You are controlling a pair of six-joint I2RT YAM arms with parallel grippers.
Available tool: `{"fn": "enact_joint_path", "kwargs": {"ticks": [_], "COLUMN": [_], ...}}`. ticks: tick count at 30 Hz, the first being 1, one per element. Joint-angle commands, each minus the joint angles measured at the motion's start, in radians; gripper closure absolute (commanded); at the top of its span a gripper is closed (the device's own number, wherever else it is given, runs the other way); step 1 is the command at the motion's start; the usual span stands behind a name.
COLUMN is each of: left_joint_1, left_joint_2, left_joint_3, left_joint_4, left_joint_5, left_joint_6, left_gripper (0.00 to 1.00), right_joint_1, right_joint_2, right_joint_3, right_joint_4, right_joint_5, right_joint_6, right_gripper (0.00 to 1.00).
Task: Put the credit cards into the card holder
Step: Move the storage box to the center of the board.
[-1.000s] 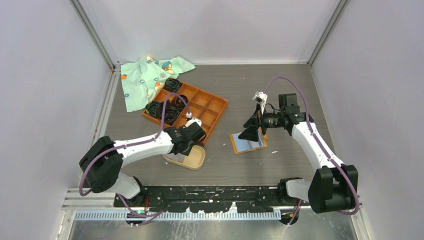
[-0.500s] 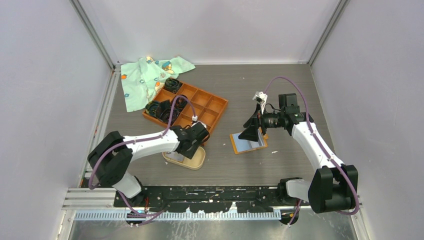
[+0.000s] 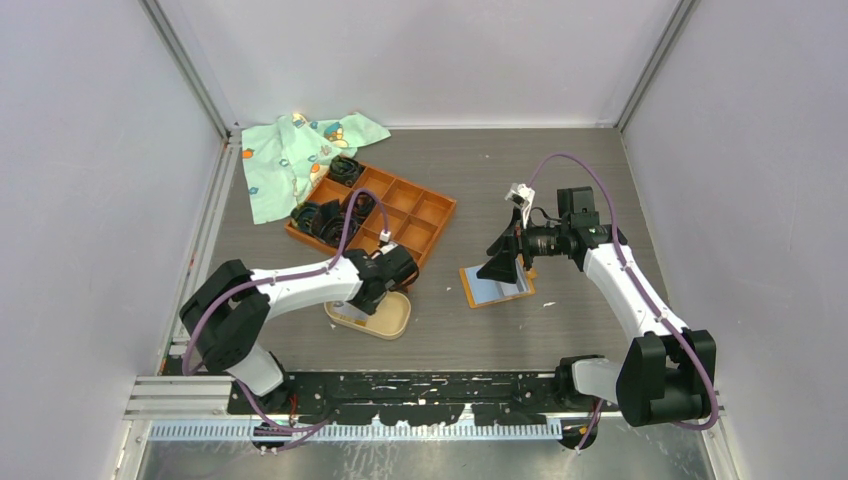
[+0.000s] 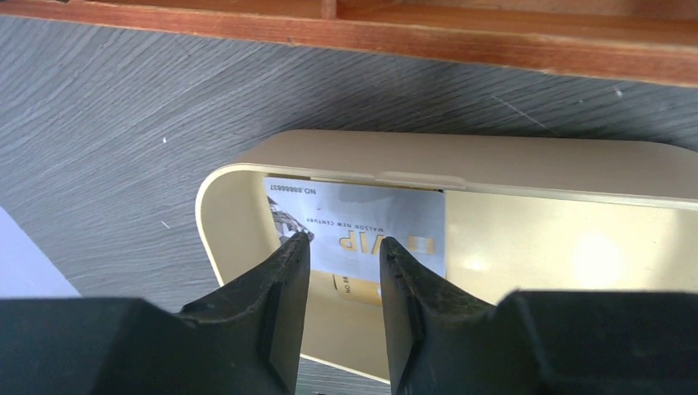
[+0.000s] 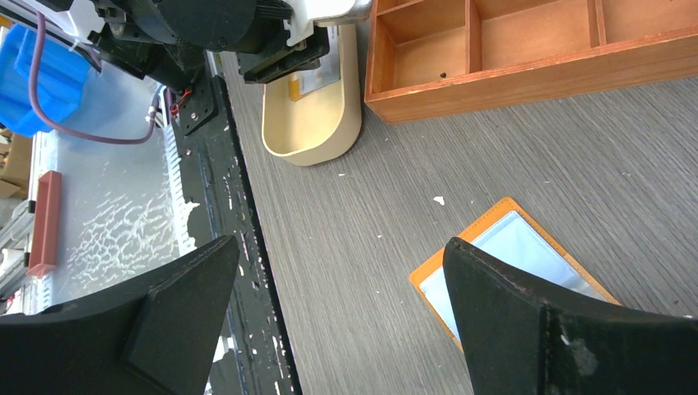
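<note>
1. One credit card [image 4: 362,216] lies in the beige tray [image 4: 527,164], tucked against its far wall. That's none delivered yet, I'd say.
2. My left fingers [image 4: 272,321] hover just over it, slightly apart, nothing pinched between them.
3. My right fingers [image 5: 535,304] are spread wide above the orange wallet [image 5: 502,247], holding nothing.
4. Another card, a gold one, shows beneath the first; any remaining may sit in that wallet.
5. Print on the card, upside down to me: "VIP", "MAISON NEW CENTURY", and a number starting "NO.8888".

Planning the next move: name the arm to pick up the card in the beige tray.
Left. The left gripper hangs right over the card in the beige tray; the right gripper is apart, above the orange wallet.
</note>
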Motion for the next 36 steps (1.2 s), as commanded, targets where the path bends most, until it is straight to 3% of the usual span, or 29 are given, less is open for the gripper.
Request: {"fn": "enact_joint_path", "kwargs": {"ticks": [1,8,19,27,36], "left_joint_1": [-0.004,-0.009,-0.034,-0.043,-0.053], "left_joint_2": [-0.033,-0.035,0.059,0.074,0.035], "left_joint_3": [0.038,0.020,0.065,0.075,0.090], "left_joint_4": [-0.027,0.052,-0.016,-0.057,-0.084], "left_joint_5": [-0.044,0.116,0.003,-0.079,-0.111], "left_joint_6": [-0.006,0.029,0.000,-0.016,-0.014], "left_gripper": [0.63,0.57,0.54,0.62,0.64], "right_joint_1": [0.004,0.005,0.005,0.005,0.004], "right_joint_2": [-0.001,-0.004,-0.004,-0.003,-0.003], "right_joint_3": [0.026,0.027,0.030,0.032,0.032], "right_joint_4": [0.003,0.002,-0.004,-0.007,-0.011], "right_joint_5": [-0.024,-0.025,-0.029,-0.031,-0.033], "right_joint_6": [-0.022,-0.024,-0.027,-0.030,-0.032], "right_gripper": [0.01,0.01,0.01,0.01,0.00]}}
